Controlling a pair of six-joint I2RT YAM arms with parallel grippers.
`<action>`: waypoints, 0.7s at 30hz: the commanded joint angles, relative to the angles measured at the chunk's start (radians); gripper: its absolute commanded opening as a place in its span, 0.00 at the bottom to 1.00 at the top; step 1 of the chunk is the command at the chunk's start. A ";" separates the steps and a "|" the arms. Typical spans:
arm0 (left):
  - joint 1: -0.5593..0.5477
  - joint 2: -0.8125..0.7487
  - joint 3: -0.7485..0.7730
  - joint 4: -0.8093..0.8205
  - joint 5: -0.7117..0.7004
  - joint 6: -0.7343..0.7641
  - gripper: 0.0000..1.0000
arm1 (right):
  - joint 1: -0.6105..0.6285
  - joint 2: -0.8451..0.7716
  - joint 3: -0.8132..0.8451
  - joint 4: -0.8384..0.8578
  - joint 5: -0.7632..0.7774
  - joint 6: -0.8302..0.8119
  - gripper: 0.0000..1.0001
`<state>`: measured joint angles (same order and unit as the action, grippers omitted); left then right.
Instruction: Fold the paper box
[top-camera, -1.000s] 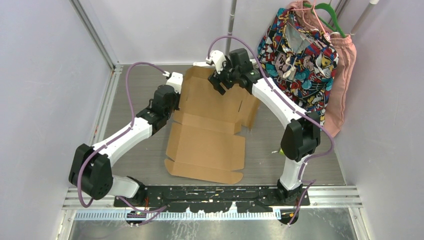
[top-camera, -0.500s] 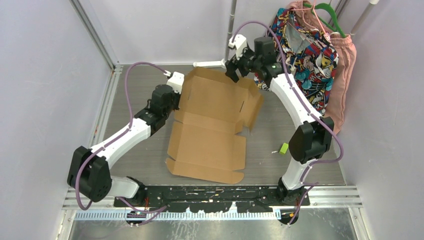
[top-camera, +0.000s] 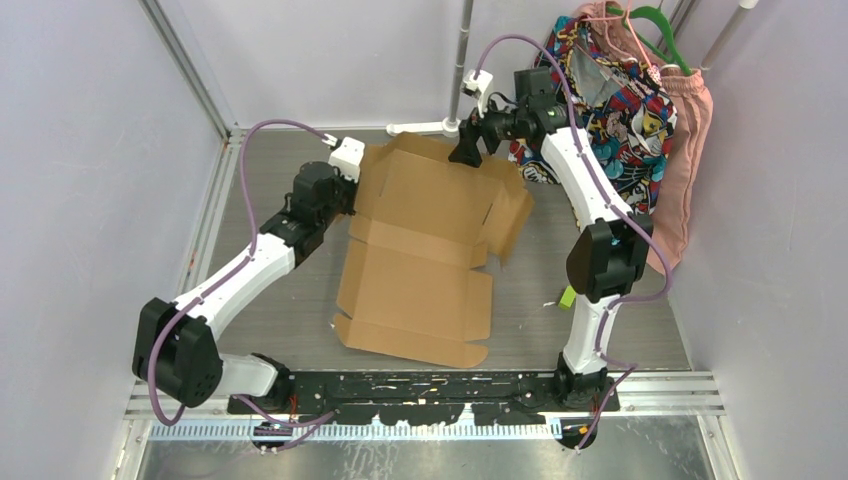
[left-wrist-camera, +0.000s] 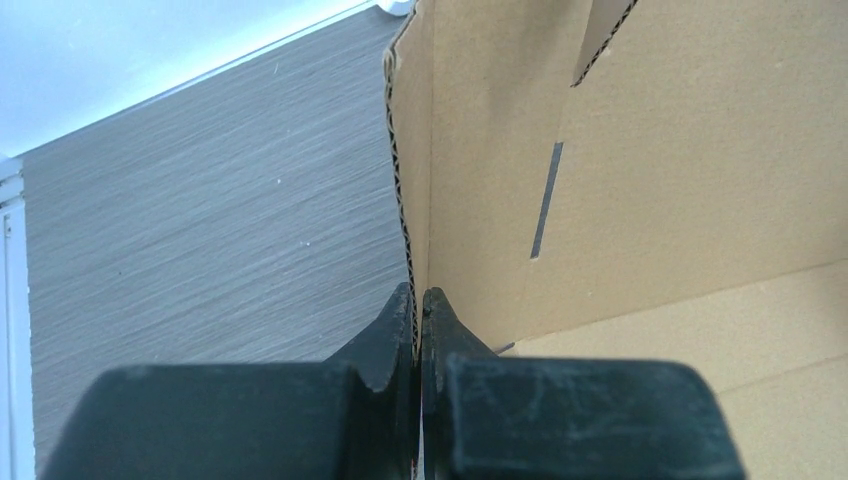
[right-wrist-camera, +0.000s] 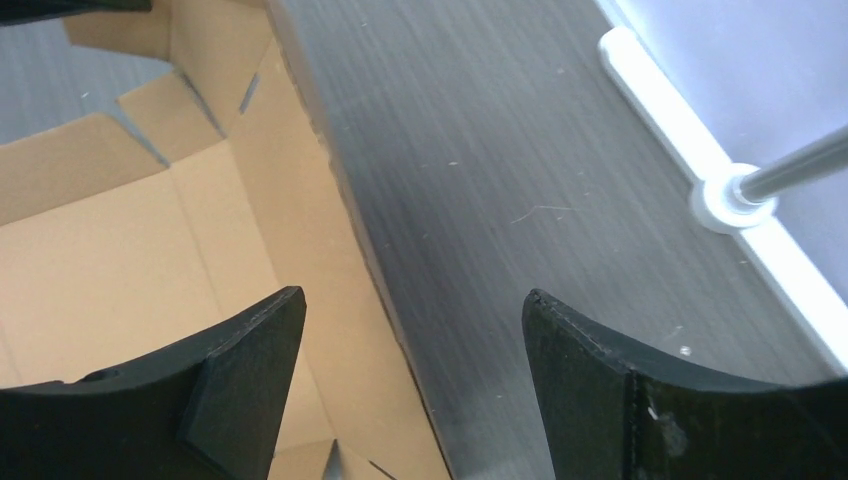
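"Top external matched what I saw from the doorway. The paper box lay across the middle of the tabletop, its near panel flat and reaching towards the near edge, its far half tipped up towards the far edge."

"And the arms?"

"The left gripper was pinched tight on the raw edge of the box's left side flap, holding that flap upright, and it had kept that hold throughout. The right gripper was what changed. A second earlier it sat low over the far panel, right on the cardboard. By this moment it had risen and drawn back to the far rim of the box, near the pole at the far edge. Its jaws were spread wide, with the box's far wall and its rim between them."

"So it had let go?"

"Nothing was held in it, that much was plain (whether it had truly gripped the panel before, I couldn't swear). The far half of the box also seemed to have swung a touch towards the right edge."

"What did that mean for the fold?"

"As I judged it, one wall was up and pinned by the left arm alone, and nothing was locked yet. The right side flap still splayed outward, so the freed arm would likely be wanted there next. The risk, I thought, was the far panel sagging back with nothing holding it."
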<state>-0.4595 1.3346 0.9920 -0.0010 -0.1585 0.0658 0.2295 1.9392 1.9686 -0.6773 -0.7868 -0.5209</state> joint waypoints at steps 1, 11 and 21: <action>0.005 -0.015 0.051 0.041 0.031 0.016 0.00 | -0.001 0.005 0.062 -0.082 -0.098 -0.042 0.84; 0.005 0.004 0.048 0.042 0.028 0.011 0.00 | 0.015 0.039 0.059 -0.108 -0.016 -0.025 0.48; 0.006 0.021 0.043 0.047 0.023 -0.020 0.07 | 0.110 -0.051 -0.118 0.051 0.277 0.035 0.04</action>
<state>-0.4580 1.3544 0.9981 -0.0048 -0.1341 0.0643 0.2897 1.9778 1.9316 -0.7391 -0.6830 -0.5270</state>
